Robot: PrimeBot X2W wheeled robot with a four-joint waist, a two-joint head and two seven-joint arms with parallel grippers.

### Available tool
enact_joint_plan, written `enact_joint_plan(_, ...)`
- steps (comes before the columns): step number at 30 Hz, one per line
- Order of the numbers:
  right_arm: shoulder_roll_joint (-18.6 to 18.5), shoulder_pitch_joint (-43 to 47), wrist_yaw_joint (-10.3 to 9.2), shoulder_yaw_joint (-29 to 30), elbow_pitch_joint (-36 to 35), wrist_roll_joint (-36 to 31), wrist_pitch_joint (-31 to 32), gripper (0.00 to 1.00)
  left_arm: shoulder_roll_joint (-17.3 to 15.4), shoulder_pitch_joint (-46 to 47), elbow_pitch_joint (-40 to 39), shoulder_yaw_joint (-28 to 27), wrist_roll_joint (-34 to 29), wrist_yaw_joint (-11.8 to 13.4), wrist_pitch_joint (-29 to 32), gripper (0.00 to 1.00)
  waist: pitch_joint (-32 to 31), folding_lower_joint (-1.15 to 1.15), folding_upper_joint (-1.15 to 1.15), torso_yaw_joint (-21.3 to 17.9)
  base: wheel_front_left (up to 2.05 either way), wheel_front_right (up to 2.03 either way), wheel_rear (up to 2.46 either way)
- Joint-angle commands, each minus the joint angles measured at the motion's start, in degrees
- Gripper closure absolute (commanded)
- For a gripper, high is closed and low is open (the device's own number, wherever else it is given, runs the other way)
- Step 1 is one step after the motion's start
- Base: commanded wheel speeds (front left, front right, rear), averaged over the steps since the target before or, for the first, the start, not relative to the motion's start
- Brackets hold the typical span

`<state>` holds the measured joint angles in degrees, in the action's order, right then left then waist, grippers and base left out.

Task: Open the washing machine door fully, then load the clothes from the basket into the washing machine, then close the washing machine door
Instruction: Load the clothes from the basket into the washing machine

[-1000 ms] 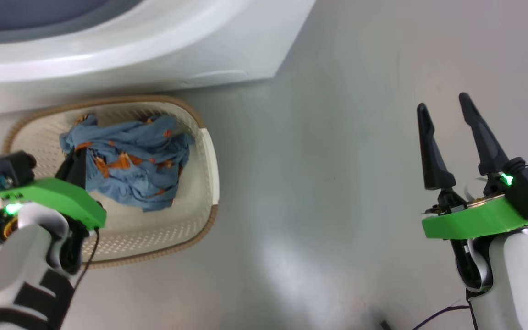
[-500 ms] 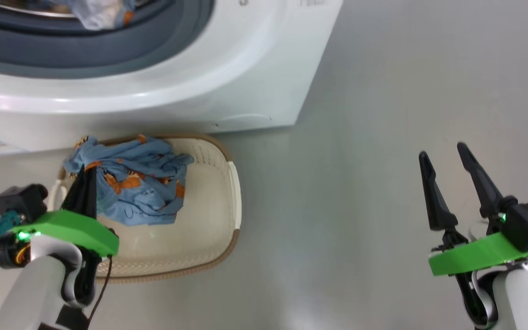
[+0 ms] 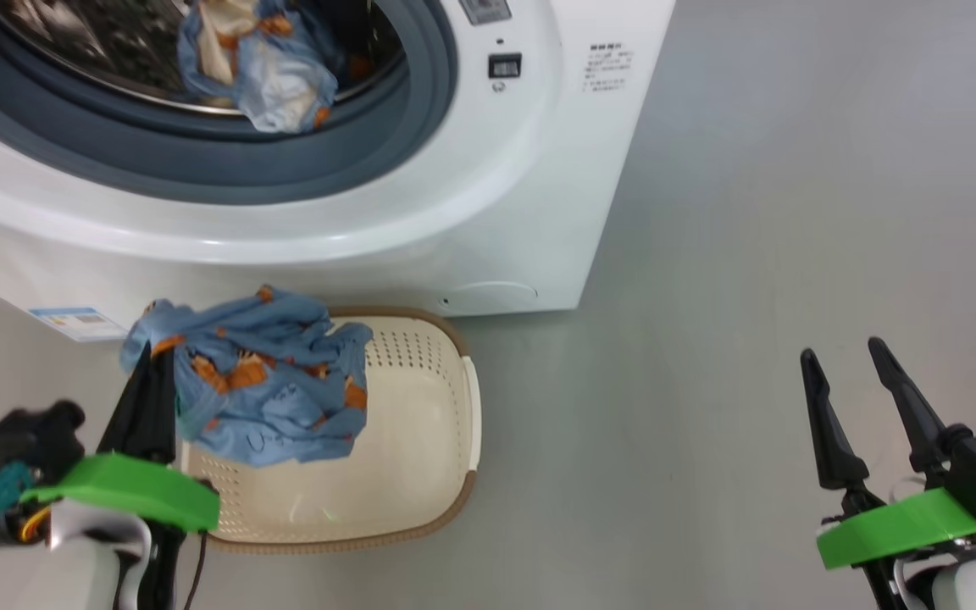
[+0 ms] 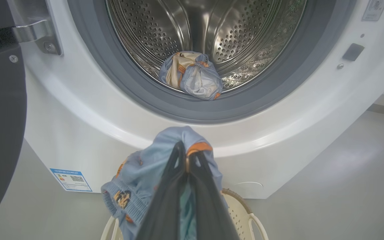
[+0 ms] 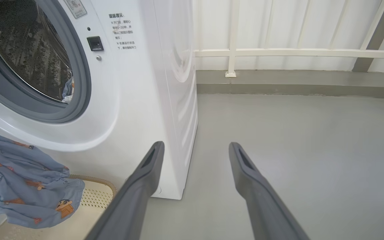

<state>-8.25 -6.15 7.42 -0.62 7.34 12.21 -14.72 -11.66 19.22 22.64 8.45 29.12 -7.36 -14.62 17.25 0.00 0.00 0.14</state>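
Blue garment (image 3: 259, 381): grips it in closed left pincer (image 3: 147, 360) over basket (image 3: 403, 474), seemingly clear of it; holds right pincer (image 3: 841, 349) wide, empty.

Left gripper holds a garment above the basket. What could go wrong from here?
1. The left gripper pinches one fold of the light-blue garment; the rest hangs loose over the basket, so it may slip free or snag on the grey gasket.
2. The other garment lies near the drum's front lip; closing up could trap it.
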Motion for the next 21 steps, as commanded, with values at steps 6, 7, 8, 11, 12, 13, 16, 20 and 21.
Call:
enact_joint_plan(6,-1.0,2.6,0.07,-0.4,-1.2,0.7,-0.3,0.00,-0.8,-4.9,-5.9,-4.7,-3.0,-0.1,-0.4,1.00,-3.5,0.00,0.00,1.5,0.00,0.00,0.00)
enact_joint_plan(7,-1.0,2.9,0.07,-0.3,-1.3,0.8,-0.3,0.00,-0.6,-5.7,-6.7,-5.1,-3.5,-0.1,-0.4,1.00,-3.7,0.00,0.00,1.6,0.00,0.00,0.00)
enact_joint_plan(8,-1.1,3.1,0.07,-0.1,-1.3,0.8,-0.3,0.00,-0.4,-6.4,-7.5,-5.5,-3.9,-0.1,-0.4,1.00,-3.9,0.00,0.00,1.6,0.00,0.00,0.00)
enact_joint_plan(11,-1.2,3.6,0.07,0.3,-1.2,0.9,-0.3,0.00,0.2,-8.6,-9.5,-6.7,-5.2,-0.1,-0.4,1.00,-4.5,0.00,0.00,1.8,0.00,0.00,0.00)
enact_joint_plan(12,-1.2,3.8,0.07,0.4,-1.2,0.9,-0.3,0.00,0.6,-9.4,-10.2,-7.2,-5.6,-0.1,-0.4,1.00,-4.7,0.00,0.00,1.8,0.00,0.00,0.00)
enact_joint_plan(13,-1.2,4.0,0.07,0.5,-1.2,0.9,-0.3,0.00,0.9,-10.3,-10.9,-7.5,-6.0,-0.1,-0.4,1.00,-5.0,0.00,0.00,1.9,0.00,0.00,0.00)
enact_joint_plan(16,-1.2,4.6,0.07,0.7,-1.2,0.9,-0.3,0.00,1.6,-12.5,-12.9,-8.5,-7.2,-0.1,-0.4,1.00,-5.5,0.00,0.00,1.9,0.00,0.00,0.00)
enact_joint_plan(20,-1.3,5.2,0.07,0.9,-1.3,1.0,-0.3,0.00,3.1,-15.0,-15.9,-10.4,-8.3,-0.1,-0.4,1.00,-5.9,0.00,0.00,1.8,0.00,0.00,0.00)
enact_joint_plan(21,-1.3,5.3,0.07,1.0,-1.4,1.0,-0.3,0.00,3.4,-15.6,-16.7,-10.7,-8.6,-0.1,-0.4,1.00,-5.9,0.00,0.00,1.8,0.00,0.00,0.00)
